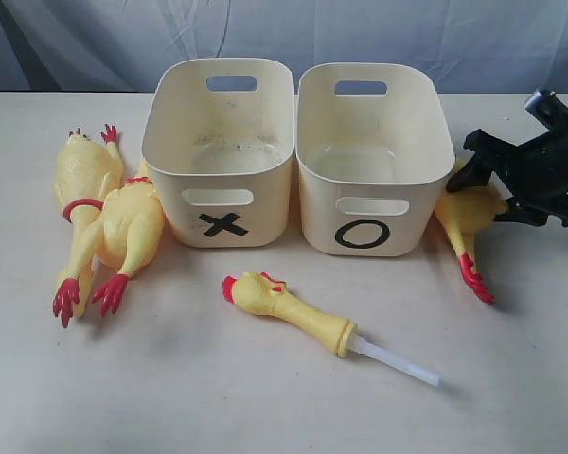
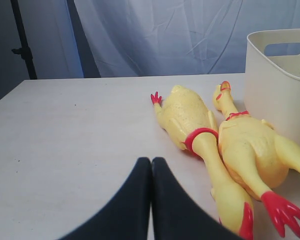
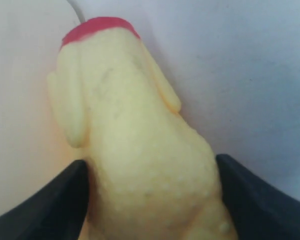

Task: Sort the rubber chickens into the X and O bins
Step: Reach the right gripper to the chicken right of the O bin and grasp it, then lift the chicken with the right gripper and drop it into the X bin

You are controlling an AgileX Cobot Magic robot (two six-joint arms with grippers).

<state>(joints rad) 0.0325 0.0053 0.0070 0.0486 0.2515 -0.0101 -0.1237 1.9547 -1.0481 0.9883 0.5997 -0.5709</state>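
right-hand chicken (image 1: 466, 227): body partly hidden by right tool (image 1: 483, 175) | X bin (image 2: 277, 75): cropped by edge

Two chickens (image 1: 83, 184) (image 1: 131, 227) beside X bin (image 1: 270, 213), third chicken (image 1: 464, 222) beside O bin (image 1: 412, 222), head-piece (image 1: 289, 305) front

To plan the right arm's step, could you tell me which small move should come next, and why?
Probably close the jaws firmly. On the right gripper they flank the chicken lying beside the O bin, but a firm grip is not evident.
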